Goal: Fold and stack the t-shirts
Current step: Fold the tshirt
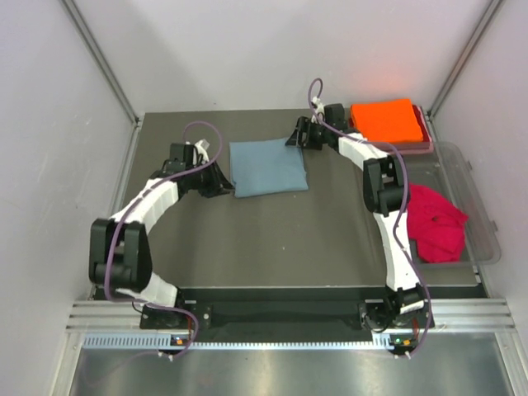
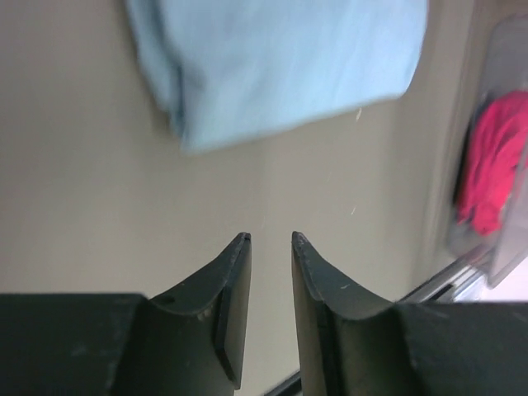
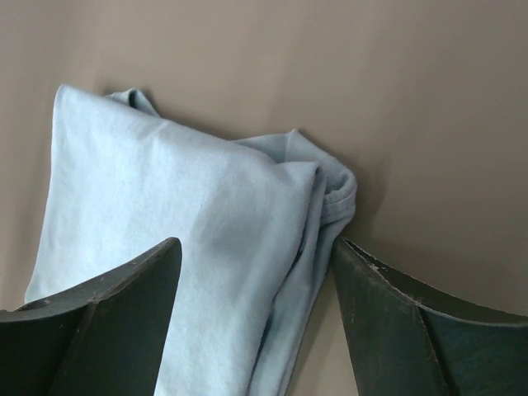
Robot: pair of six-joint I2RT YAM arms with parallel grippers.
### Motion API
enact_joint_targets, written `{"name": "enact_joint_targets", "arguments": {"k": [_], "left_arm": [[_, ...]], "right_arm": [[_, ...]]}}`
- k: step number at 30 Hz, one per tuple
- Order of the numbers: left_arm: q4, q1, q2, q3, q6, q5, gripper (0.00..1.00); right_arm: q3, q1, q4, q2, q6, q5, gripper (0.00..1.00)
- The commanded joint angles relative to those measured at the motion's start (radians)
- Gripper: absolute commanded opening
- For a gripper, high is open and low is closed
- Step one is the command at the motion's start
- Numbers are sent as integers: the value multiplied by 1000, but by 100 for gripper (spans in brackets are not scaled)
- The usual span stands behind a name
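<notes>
1. Two claws are at the blue tee (image 1: 268, 167), one on each side of it. The right claw (image 3: 256, 243) is hanging with its fingers spread wide, and it is pinching nothing.
2. Right below the gap between those fingers, a bunched-up corner of the blue tee is lying. From above, this is looking like the tee's back right corner.
3. The left claw (image 2: 270, 239) is holding its fingers close together with only a thin gap. Nothing is sitting in that gap.
4. Ahead of the left claw, the blue tee's left edge is lying near but not touching. A strip of bare table (image 1: 289, 239) is showing between them.
5. The blue tee is lying folded and flat toward the back of the table. Its longer way is running side to side, from one claw toward the other.
6. Going further right, the orange tee (image 1: 385, 120) is lying folded at the back right corner. The right claw is sitting between the blue tee and the orange one, so the right arm is much nearer to the orange one.
7. Nearer on the right, the red tee (image 1: 435, 223) is lying in a crumpled heap in the tub (image 1: 474, 177), not folded yet.
8. I am guessing the blue tee is going onto the orange one next. That trip is pointing right and a little back, along the tee's longer way, so the right claw is looking best placed to pinch that corner.
</notes>
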Motion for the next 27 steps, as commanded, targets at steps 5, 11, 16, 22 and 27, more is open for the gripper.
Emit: {"name": "enact_joint_targets", "arguments": {"k": [5,11,16,22,27], "left_arm": [[243,-10,238,164,-100,102,29],[285,-12,417,230,-88,92,27],[165,-12,485,244,-66,-45,24],[131,-10,462,228,-69,-106,25],[87,-10,408,276,-77,-55,29]], "right_arm": [[36,-5,-12,15,-22,18,71],[30,-9,-6,16,-24,-5,69],[13,-12,-3,18,-22,-11,67],[15,-17,4,30,-24,-31,67],[32,-15,-1,45,-22,-42,66]]}}
